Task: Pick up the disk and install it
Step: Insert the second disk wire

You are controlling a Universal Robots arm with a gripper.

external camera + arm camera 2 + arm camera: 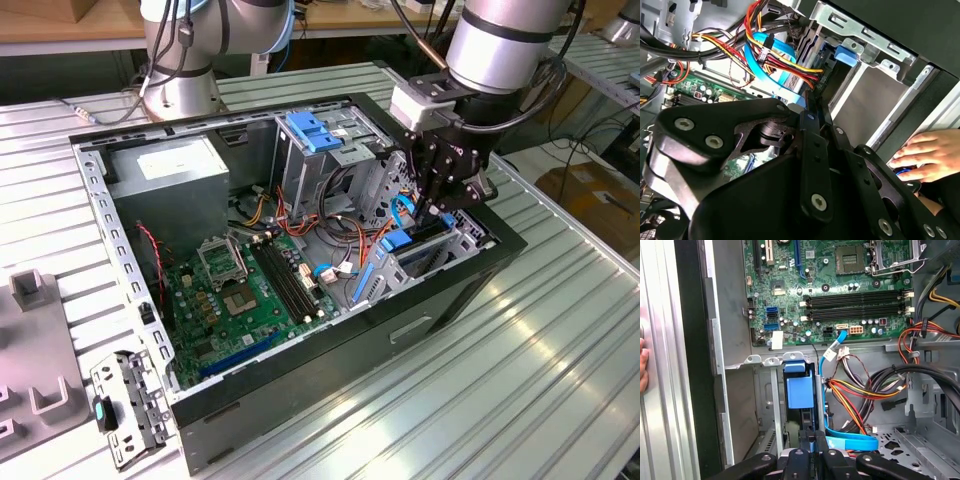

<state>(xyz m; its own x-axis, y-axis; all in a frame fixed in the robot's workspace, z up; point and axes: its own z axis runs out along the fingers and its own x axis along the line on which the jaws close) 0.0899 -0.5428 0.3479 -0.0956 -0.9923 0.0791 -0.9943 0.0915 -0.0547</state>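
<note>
gripper lowered into the drive bay at the front corner of the open case

the gripper [443,205] stood narrow, its jaws drawn together on the upper edge of the disk [800,390], which sat upright in the metal drive cage [440,250] near the black case wall [500,250]. the slot was tight: cage rails pressed close on both sides, and a bundle of cables [855,390] and a flat blue cable [850,442] crowded one flank. the disk showed mostly as a blue plastic rail, its face hidden. open room lay over the motherboard [250,290]. the case rested on a ribbed metal counter [560,350]. a hand [930,152] rested outside the case.
</note>
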